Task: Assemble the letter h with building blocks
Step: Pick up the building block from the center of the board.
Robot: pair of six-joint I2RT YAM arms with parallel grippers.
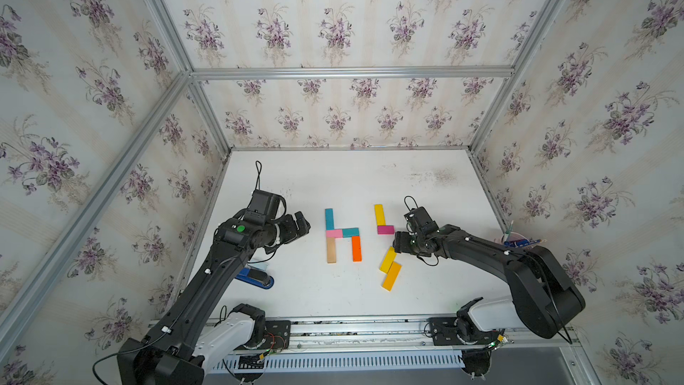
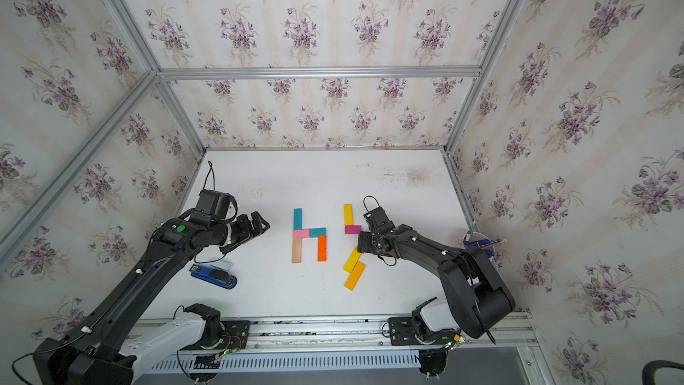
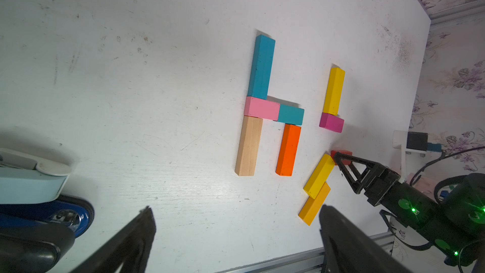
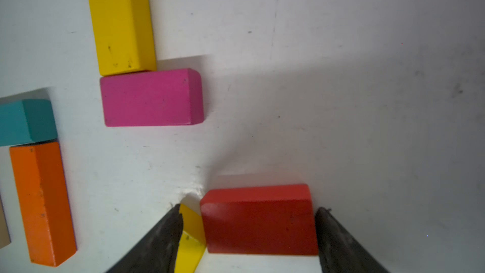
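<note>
Five building blocks lie joined mid-table: long teal [image 1: 329, 218], pink [image 1: 334, 233], short teal [image 1: 350, 232], tan [image 1: 331, 250] and orange [image 1: 356, 248]. To their right a long yellow block [image 1: 379, 214] touches a magenta one [image 1: 385, 230]. Nearer the front lie a slanted yellow block [image 1: 387, 260] and an amber one [image 1: 391, 276]. My right gripper [image 4: 248, 208] is low on the table. Its open jaws straddle a short red block [image 4: 258, 221], and the slanted yellow block's end [image 4: 191, 224] is wedged beside one finger. My left gripper [image 1: 301, 224] hovers open and empty, left of the blocks.
A blue stapler-like object [image 1: 255, 277] lies at the front left, under my left arm. A cup with pens [image 1: 514, 240] stands at the right edge behind my right arm. Floral walls with metal rails enclose the white table [image 1: 370, 179].
</note>
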